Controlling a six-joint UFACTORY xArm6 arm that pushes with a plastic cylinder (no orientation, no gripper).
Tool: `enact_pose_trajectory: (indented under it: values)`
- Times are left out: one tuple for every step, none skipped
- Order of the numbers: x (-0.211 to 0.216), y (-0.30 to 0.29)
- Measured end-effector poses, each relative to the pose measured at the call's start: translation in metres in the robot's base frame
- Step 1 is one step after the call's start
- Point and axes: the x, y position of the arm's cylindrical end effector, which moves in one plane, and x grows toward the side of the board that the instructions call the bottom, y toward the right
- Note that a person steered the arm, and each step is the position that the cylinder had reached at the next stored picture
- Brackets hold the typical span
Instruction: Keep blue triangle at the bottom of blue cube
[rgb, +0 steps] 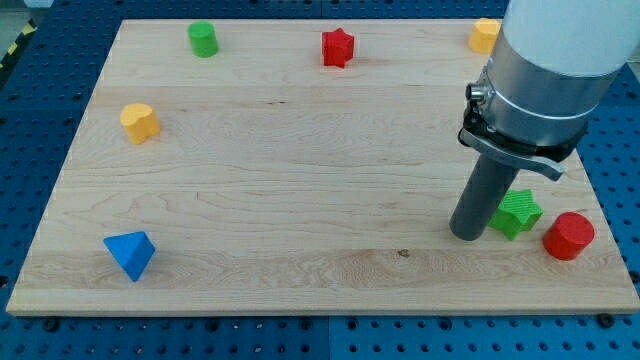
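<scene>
The blue triangle (130, 254) lies near the board's bottom left corner. No blue cube shows in the camera view; it may be hidden behind the arm. My tip (468, 234) rests on the board at the right, touching or just left of a green star (517, 213). The tip is far to the right of the blue triangle.
A red cylinder (569, 236) sits right of the green star. A yellow block (139, 122) is at the left, a green cylinder (203, 39) and a red star (338, 47) along the top, a yellow block (485, 35) at the top right. The wooden board (300, 150) lies on a blue perforated table.
</scene>
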Motion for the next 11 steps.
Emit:
enact_pose_trajectory:
  values:
    - [-0.012,0.02]
    - [-0.033,0.034]
    - [-0.045,0.051]
    - [-0.045,0.055]
    - [-0.045,0.015]
    - [-0.045,-0.068]
    - [-0.044,-0.166]
    - [-0.041,-0.263]
    - [-0.025,-0.356]
    - [0.01,-0.404]
    - [0.043,-0.4]
